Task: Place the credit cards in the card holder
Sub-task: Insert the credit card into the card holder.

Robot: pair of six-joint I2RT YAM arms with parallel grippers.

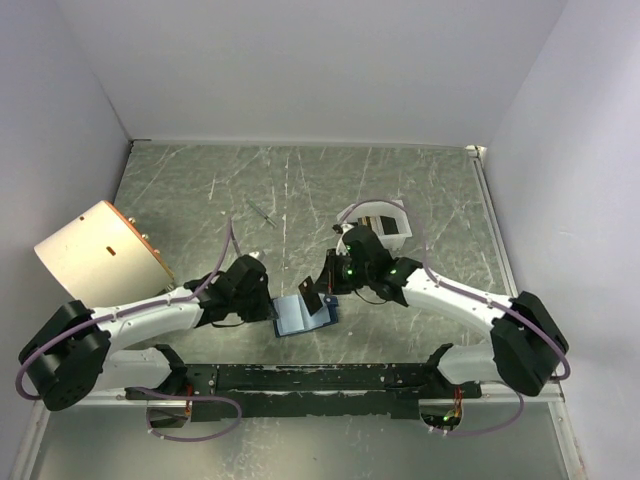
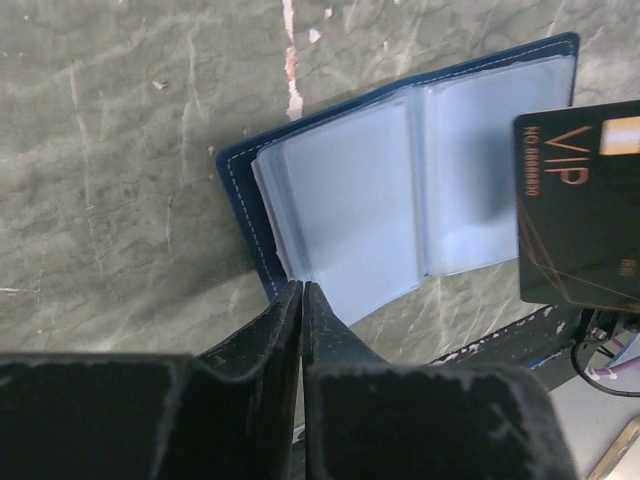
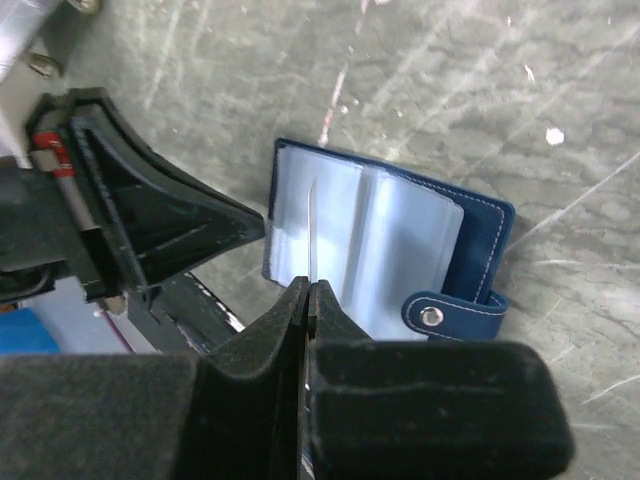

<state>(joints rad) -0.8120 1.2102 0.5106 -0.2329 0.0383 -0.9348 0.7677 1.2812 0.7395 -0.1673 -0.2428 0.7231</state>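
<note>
Scratched grey table: the holder is laid open at 6 o'clock. The left gripper is shut at its 9 o'clock edge. The right gripper is clamped on a card, held edge-on above. If misaligned with a sleeve mouth, the card may be buckled or dislodged.

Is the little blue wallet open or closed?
Open: the card holder lies spread on the table, clear pockets showing and its snap tab undone.

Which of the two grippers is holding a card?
The right gripper: a black VIP card stands pinched in it above the open card holder. The left gripper carries none.
</note>
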